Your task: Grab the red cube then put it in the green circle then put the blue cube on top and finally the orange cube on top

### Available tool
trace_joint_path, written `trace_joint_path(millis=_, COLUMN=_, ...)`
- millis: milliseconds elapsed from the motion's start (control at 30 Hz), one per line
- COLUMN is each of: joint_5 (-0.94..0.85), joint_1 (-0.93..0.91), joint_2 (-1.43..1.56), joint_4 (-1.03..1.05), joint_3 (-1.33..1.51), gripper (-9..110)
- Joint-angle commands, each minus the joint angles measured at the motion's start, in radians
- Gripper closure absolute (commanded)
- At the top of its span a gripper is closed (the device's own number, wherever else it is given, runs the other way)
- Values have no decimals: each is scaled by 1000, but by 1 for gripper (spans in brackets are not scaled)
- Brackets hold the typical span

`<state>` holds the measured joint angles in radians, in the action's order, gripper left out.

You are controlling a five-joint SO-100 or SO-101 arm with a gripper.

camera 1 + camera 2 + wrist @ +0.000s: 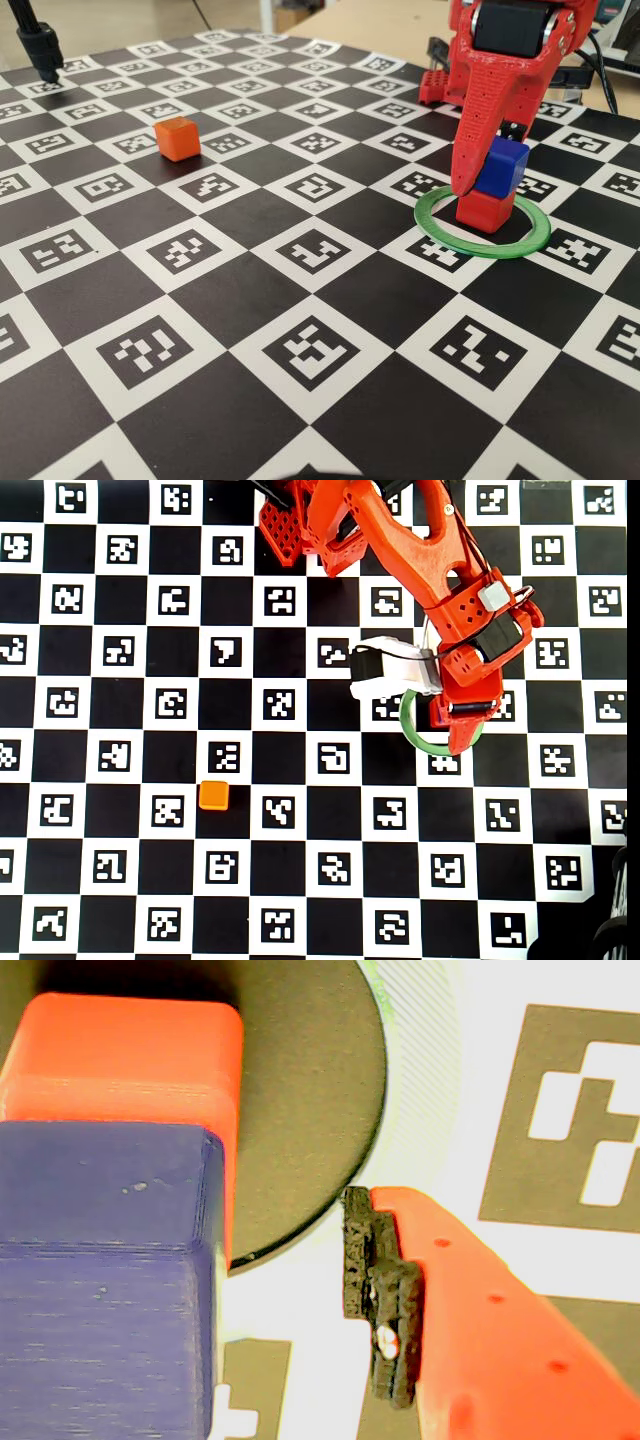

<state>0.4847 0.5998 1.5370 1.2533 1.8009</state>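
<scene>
**Two cubes stacked, one to go**

Two of three steps look done. The board (250,330) shows in every view. The gripper (480,185) hangs over the stack, jaws parted: the wrist view shows a clear gap between pad (375,1290) and blue cube (503,165). The ring (482,245) sits far right in the fixed view, red cube (485,211) inside, blue on top, slightly skewed. The orange cube (178,138) waits well left.

A checkerboard marker board (250,300) carries the green circle (440,232) at three o'clock, the red cube (484,210) inside it, and the orange cube (178,138) at ten o'clock.
</scene>
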Motion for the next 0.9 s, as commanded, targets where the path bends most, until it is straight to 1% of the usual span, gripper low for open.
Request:
trace_joint_path(millis=0, joint_5=-9, joint_1=-14, joint_2=132, joint_4=29, joint_3=-97, gripper=58)
trace_joint_path(millis=200, joint_5=-46, joint_1=-64, joint_2=158, joint_4=89, joint_3=-135, gripper=58)
trace_joint_path(millis=533, joint_5=-127, joint_1=-152, joint_2=225, joint_4=247, joint_3=-233, gripper=57)
trace_joint_path(millis=867, joint_5=-345, joint_1=-270, joint_2=334, joint_4=313, joint_3=-222, gripper=57)
